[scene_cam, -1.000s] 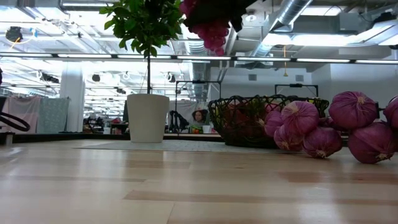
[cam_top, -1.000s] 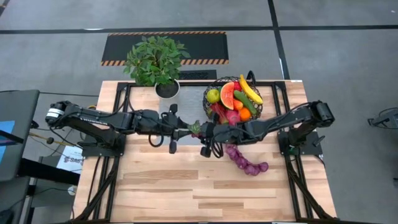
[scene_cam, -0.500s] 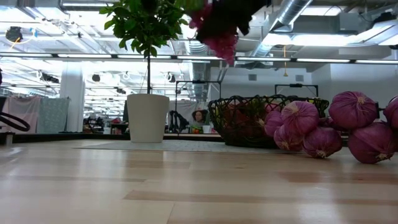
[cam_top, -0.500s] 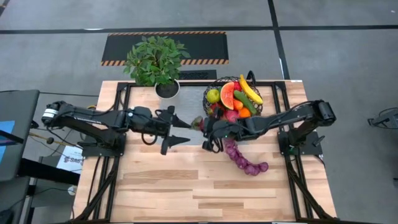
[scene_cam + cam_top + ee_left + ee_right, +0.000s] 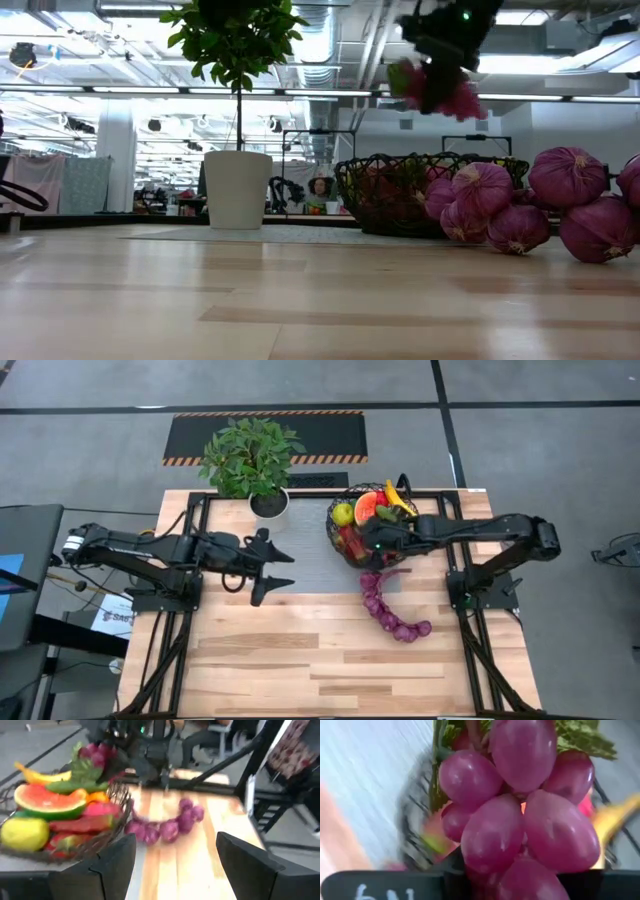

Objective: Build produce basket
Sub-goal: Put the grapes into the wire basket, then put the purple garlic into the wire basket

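The dark wire basket point(image 5: 334, 520) stands at the table's far right with produce in it: a watermelon slice point(image 5: 366, 512), a banana point(image 5: 400, 500) and a yellow-green apple point(image 5: 343, 513). My right gripper point(image 5: 372, 544) hangs over the basket's near side, shut on a bunch of purple grapes point(image 5: 437, 92) with green leaves. My left gripper point(image 5: 292, 570) stands open above the table's middle, left of the basket, with nothing between its fingers point(image 5: 112, 865). My right gripper pinches the grape bunch between its two fingers, with grapes of the bunch point(image 5: 485, 870) right at the fingers and the leaves point(image 5: 580, 740) beyond them. The gripper comes from above. The bunch hangs below it, lifted clear above the basket rim point(image 5: 400, 160).
A string of purple onions point(image 5: 390, 615) lies on the table in front of the basket, toward the near right. A potted plant point(image 5: 250, 460) in a white pot point(image 5: 238, 190) stands at the far edge, left of the basket. The near half of the tabletop point(image 5: 300, 670) is bare wood.
My left gripper has opened, let go of the grape bunch and drawn back toward the table's left edge. My right gripper has carried the bunch from the table's middle toward the far right, and now holds it over the basket.
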`<move>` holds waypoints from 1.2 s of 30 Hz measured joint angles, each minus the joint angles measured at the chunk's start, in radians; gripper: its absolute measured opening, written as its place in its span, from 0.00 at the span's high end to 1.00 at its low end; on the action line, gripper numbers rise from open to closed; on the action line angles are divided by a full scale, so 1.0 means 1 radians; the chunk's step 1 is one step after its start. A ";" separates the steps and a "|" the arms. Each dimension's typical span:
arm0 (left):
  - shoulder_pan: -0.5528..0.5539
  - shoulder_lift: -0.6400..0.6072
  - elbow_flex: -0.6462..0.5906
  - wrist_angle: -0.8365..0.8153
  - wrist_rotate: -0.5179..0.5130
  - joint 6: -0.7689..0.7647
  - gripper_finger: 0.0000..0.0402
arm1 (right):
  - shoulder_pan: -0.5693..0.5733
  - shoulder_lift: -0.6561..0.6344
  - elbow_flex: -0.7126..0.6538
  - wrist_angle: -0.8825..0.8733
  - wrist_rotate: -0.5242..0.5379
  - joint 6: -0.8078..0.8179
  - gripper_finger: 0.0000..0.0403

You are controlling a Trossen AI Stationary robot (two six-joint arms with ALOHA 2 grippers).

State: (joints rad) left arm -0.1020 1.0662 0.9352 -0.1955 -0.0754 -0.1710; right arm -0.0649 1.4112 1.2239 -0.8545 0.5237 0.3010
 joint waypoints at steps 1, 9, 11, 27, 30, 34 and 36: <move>0.000 0.002 0.000 -0.016 -0.008 0.003 0.34 | -0.008 0.000 -0.001 -0.048 0.000 0.012 0.67; 0.000 0.027 0.001 -0.015 -0.057 0.042 0.34 | -0.044 0.020 -0.002 -0.114 -0.004 -0.038 0.46; 0.000 0.028 0.000 -0.027 -0.057 0.052 0.34 | -0.054 0.031 0.001 -0.124 -0.004 -0.038 0.39; 0.000 0.028 0.000 -0.026 -0.071 0.054 0.34 | -0.122 0.029 -0.001 -0.120 -0.098 -0.119 0.20; 0.000 0.028 0.000 -0.027 -0.071 0.055 0.34 | -0.121 -0.007 -0.001 -0.105 -0.175 -0.085 0.20; 0.000 0.028 0.000 -0.048 -0.069 0.054 0.34 | -0.116 -0.056 0.000 -0.130 -0.309 0.016 0.21; 0.000 0.028 0.000 -0.064 -0.069 0.054 0.34 | -0.103 -0.062 0.000 -0.165 -0.315 0.058 0.21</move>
State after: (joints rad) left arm -0.1020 1.0939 0.9352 -0.2596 -0.1448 -0.1168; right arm -0.1677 1.3494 1.2236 -1.0198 0.2090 0.3590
